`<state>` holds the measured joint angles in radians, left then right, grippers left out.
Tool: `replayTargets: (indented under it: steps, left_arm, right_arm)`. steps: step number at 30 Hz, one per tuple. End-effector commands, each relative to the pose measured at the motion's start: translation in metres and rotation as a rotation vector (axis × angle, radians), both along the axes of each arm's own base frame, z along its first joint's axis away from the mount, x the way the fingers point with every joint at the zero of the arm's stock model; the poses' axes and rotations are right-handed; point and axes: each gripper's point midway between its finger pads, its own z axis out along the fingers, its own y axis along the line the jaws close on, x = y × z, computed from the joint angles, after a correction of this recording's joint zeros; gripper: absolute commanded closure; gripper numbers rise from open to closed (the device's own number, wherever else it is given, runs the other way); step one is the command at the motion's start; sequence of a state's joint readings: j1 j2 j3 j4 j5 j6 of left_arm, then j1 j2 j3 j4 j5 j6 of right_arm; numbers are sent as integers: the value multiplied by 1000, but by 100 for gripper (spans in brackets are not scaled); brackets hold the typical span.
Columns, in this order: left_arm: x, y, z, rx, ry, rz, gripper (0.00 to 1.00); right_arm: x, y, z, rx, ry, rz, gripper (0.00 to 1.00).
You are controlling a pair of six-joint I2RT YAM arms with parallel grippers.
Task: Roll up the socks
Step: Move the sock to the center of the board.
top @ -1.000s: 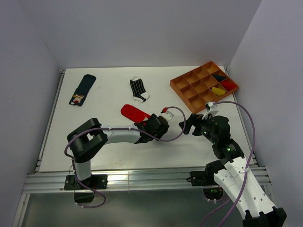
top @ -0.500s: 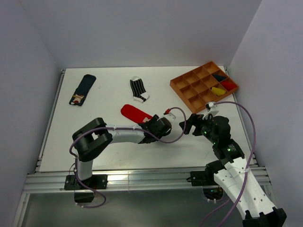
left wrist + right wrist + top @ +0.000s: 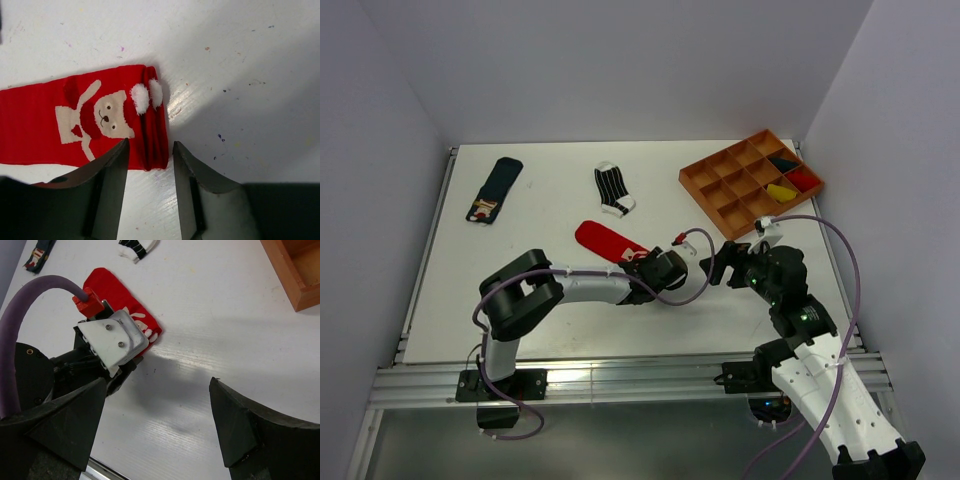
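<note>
The red sock with a white cartoon figure lies flat, its cuff end folded over at the right. My left gripper is open. Its two fingers straddle the lower corner of that folded end, with bare table showing between them. In the top view the red sock sits mid-table with the left gripper at its near right end. The navy sock and the striped sock lie flat further back. My right gripper hangs wide open over bare table, just right of the left wrist.
An orange compartment tray stands at the back right, with yellow, red and dark bundles in its far cells. Its corner shows in the right wrist view. Both arms are close together near the table's middle front.
The left gripper has slid a little to the right along the red sock's end, and its jaws have narrowed. The right arm has not moved.
</note>
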<state>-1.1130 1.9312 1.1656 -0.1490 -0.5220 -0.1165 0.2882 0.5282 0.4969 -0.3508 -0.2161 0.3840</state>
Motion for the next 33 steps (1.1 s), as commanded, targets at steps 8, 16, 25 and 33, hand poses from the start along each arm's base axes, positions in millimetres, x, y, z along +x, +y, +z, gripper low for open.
replayTargets:
  steps: [8,16,25,33]
  left_arm:
    - [-3,-8,-5,40,-23,-30,69]
    - [-3,-14,3,-71,18,-2,100]
    - [-4,-16,38,-499,274,110,100]
    - [4,5,30,-801,529,275,100]
  right_arm:
    - [0,7,10,26,-43,36,9]
    - [-1,15,11,44,-50,80,10]
    - [8,26,4,107,-24,91,11]
    - [26,40,-18,142,76,44,15]
